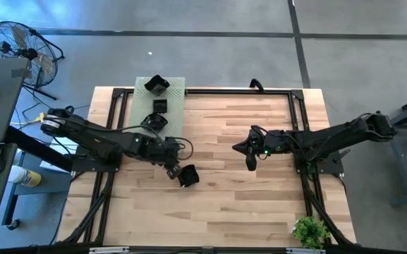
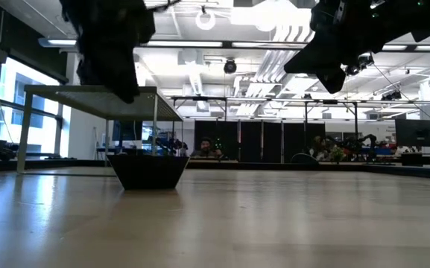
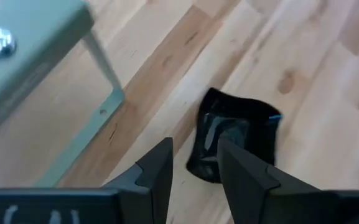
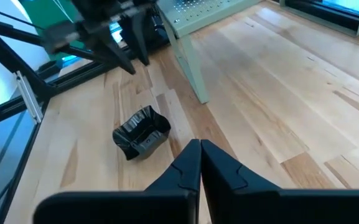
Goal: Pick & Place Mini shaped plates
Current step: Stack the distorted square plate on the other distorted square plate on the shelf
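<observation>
One black mini shaped plate (image 1: 188,176) with a wavy rim rests on its base on the wooden table, left of centre; it also shows in the right wrist view (image 4: 141,134) and the low view (image 2: 147,170). My left gripper (image 1: 173,171) hangs open just above and beside it, touching nothing; in its wrist view the plate (image 3: 238,134) lies just beyond the fingers (image 3: 160,171). Three more black plates (image 1: 157,85) sit on the pale green board (image 1: 175,92). My right gripper (image 1: 250,162) hovers shut over the table's middle, holding nothing.
The pale green perforated board (image 3: 30,43) stands raised on thin legs at the far left of the table, close to my left arm. A small green plant (image 1: 310,230) sits at the near right corner. Bare wood (image 1: 259,204) lies between and in front of the arms.
</observation>
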